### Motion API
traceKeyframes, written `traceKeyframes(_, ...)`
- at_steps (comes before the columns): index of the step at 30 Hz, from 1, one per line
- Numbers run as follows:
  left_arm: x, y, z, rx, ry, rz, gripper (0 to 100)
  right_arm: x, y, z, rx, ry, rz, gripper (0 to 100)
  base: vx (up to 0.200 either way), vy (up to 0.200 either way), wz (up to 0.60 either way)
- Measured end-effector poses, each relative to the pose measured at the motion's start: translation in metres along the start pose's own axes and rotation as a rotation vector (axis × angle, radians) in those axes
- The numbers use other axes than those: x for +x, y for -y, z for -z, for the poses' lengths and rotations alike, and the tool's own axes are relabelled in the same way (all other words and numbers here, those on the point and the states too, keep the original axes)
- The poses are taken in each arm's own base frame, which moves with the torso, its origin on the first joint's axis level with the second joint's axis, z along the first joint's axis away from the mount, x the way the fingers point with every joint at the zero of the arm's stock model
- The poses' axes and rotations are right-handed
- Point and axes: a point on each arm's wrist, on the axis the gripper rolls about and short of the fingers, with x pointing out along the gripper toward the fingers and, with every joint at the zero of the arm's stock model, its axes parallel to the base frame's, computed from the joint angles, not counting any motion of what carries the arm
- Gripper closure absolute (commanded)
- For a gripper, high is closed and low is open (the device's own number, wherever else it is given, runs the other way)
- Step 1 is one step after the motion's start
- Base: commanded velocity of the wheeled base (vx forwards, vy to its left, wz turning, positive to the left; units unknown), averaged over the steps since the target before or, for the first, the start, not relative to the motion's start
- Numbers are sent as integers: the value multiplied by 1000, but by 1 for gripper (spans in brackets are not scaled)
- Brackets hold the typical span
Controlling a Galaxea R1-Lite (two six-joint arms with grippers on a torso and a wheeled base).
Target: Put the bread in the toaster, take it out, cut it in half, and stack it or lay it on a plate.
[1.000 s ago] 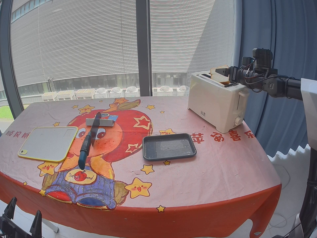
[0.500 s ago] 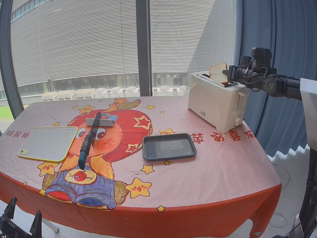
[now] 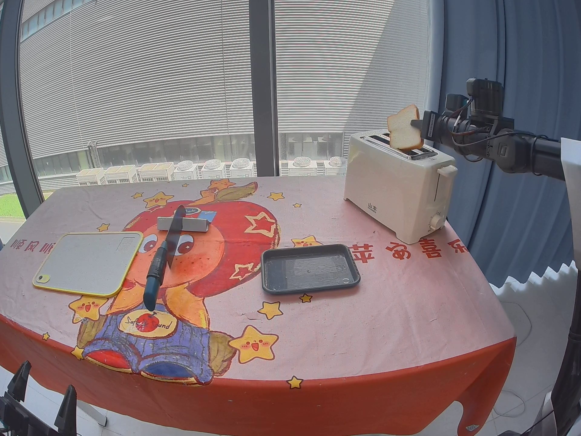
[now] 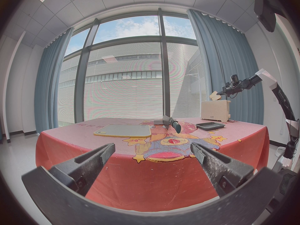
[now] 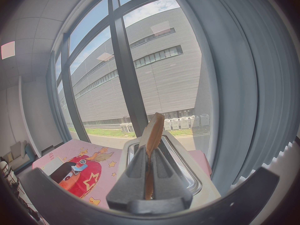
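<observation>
Right end effector is clamped on the bread, just above the toaster slot at the far right corner of the counter. Imo lift straight up til clear, keep grip gentle, then swing to the cutting board near the left edge

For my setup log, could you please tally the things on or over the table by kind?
Bread: 1
Toaster: 1
Knife: 1
Knife rest: 1
Board: 1
Tray: 1
Total: 6
</observation>
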Motion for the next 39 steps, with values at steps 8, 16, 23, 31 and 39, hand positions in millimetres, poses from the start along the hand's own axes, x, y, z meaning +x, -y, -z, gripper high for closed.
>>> traceKeyframes(8,0,0,0,0,0,0,0,-31,-19,-21,-7,40,-24,100,0,0,0)
traceKeyframes(16,0,0,0,0,0,0,0,-70,-34,-30,-14,41,-38,100,0,0,0)
traceKeyframes(23,0,0,0,0,0,0,0,-110,-54,-28,-24,27,-67,100,0,0,0)
traceKeyframes(31,0,0,0,0,0,-1,0,-161,-80,-11,-37,-15,-122,100,0,0,0)
traceKeyframes(39,0,0,0,0,0,0,0,-203,-90,12,-42,-58,-159,100,0,0,0)
